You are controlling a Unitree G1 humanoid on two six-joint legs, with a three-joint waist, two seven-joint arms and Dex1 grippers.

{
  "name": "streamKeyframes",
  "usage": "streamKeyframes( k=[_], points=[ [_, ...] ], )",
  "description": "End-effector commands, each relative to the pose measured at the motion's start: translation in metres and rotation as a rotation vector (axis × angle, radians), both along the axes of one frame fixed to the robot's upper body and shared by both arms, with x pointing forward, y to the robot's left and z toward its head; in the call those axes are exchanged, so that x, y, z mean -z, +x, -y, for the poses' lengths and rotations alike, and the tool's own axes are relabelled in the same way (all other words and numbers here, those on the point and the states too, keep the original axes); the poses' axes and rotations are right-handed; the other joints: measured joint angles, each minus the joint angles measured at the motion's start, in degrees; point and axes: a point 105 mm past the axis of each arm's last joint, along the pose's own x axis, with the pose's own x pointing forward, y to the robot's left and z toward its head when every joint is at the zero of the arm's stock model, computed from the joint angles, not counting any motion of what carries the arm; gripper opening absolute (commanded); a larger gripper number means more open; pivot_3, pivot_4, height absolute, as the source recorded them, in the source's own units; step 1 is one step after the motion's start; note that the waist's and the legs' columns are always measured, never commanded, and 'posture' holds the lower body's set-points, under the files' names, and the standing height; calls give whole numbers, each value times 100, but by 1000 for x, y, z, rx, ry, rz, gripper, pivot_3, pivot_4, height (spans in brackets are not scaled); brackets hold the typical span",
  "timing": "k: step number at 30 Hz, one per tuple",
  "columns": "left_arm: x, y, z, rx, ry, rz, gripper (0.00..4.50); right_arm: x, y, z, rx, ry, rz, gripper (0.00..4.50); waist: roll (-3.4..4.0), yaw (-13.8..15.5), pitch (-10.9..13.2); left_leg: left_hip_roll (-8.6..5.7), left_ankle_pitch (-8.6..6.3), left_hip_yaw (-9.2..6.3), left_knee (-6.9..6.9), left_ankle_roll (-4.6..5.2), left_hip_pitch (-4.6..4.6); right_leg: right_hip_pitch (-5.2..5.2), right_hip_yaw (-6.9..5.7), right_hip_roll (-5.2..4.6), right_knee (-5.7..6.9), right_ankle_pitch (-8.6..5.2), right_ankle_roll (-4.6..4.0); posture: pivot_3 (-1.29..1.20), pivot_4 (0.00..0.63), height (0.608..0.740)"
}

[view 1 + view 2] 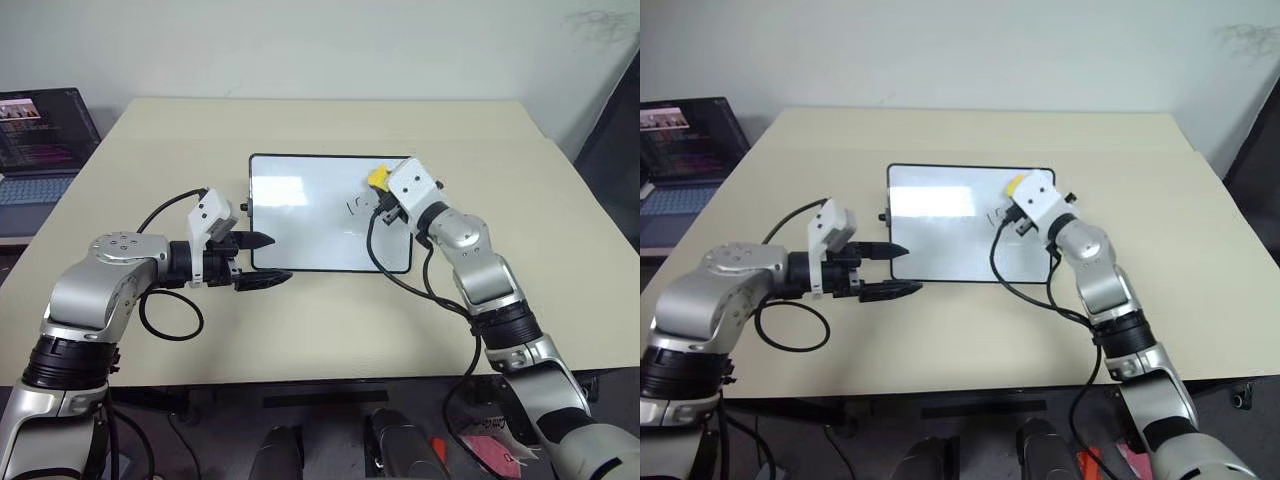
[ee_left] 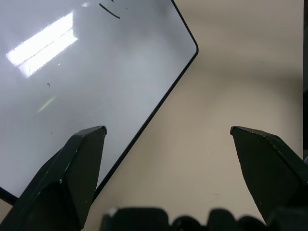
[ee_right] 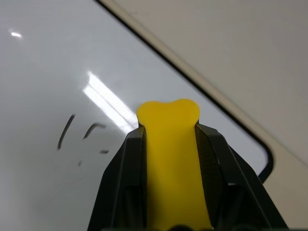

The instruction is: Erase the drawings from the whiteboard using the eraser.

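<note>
Gripping the eraser, the right gripper is clenched on the yellow block and holds it over the right part of the whiteboard, which stands tilted on the table. The left gripper rests with jaws released at the board's near left corner. Erasing appears partly done: faint strokes of the drawings remain just beside the eraser, and most of the surface looks clean. Remaining work, by judgement: wiping those last marks
</note>
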Motion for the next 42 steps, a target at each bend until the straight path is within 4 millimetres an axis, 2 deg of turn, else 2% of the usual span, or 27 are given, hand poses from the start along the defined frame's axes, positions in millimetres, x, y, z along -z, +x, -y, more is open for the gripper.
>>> streamKeyframes(
  k=[1,6,9,14,17,19,21,23,27,33,35,39,42],
  points=[
    [-13,-2,-2,2,1,49,4500,26,-8,-1,-20,-49,-84,1102,-1,-1,-1,0,0,0,1,-1,0,1,0,0,-2,0,0,0,150,740],
    [-13,-3,-3,-2,1,48,4500,50,-24,-10,-80,-104,-172,1102,-2,1,-1,-1,1,1,7,0,15,11,2,0,6,2,5,0,150,740],
    [-13,-3,-3,-2,1,49,4500,55,-30,-15,-98,-118,-196,1102,-2,-2,-1,-1,7,2,15,5,28,19,5,0,13,6,-1,0,150,740],
    [-13,-2,-3,-2,1,48,4500,31,-25,-18,-92,-79,-120,1102,-2,-4,-1,-1,12,3,16,10,29,18,5,1,14,10,-3,0,150,740],
    [-12,-2,-4,-5,3,48,4500,-17,-25,-26,-142,-17,29,1102,0,-5,3,-1,12,4,13,10,18,8,5,1,14,14,2,0,150,740],
    [-12,-2,-4,-6,2,48,4500,-35,-24,-28,-146,8,84,1102,0,-5,3,-1,11,4,8,9,9,-1,3,1,11,12,1,0,150,740],
    [-12,-2,-4,-7,1,48,4500,-44,-21,-27,-137,32,107,1102,0,2,3,0,9,0,2,8,6,-2,-1,1,8,7,0,0,150,740],
    [-12,-2,-4,-7,1,48,4500,-45,-16,-26,-126,38,110,1102,0,7,3,1,6,-5,-1,6,2,-2,-6,1,1,4,-3,0,150,740],
    [-12,-1,-4,-8,1,50,4500,-33,-7,-29,-115,32,81,1102,0,7,3,0,2,-3,0,1,-12,-5,-5,-1,-10,3,-1,0,150,740],
    [-11,-2,-2,-2,-2,50,4500,5,0,-33,-117,-4,-25,1102,0,-3,2,0,2,-4,1,1,-20,-12,-5,-1,-9,4,0,0,150,740],
    [-12,-2,-2,-3,-3,51,4500,21,-4,-35,-134,-31,-80,1102,-1,-3,2,0,3,-4,2,1,-18,-12,-5,-1,-6,4,0,0,150,740],
    [-12,-2,-3,-6,-3,52,4500,67,-23,-34,-169,-109,-241,1101,-3,5,0,0,3,-7,5,1,-7,-4,-7,0,-1,3,1,0,150,740],
    [-12,-2,-3,-6,-4,52,4500,79,-28,-30,-158,-100,-297,1101,-3,4,0,0,3,-3,6,1,18,16,-2,0,1,5,3,0,150,740]
  ],
)
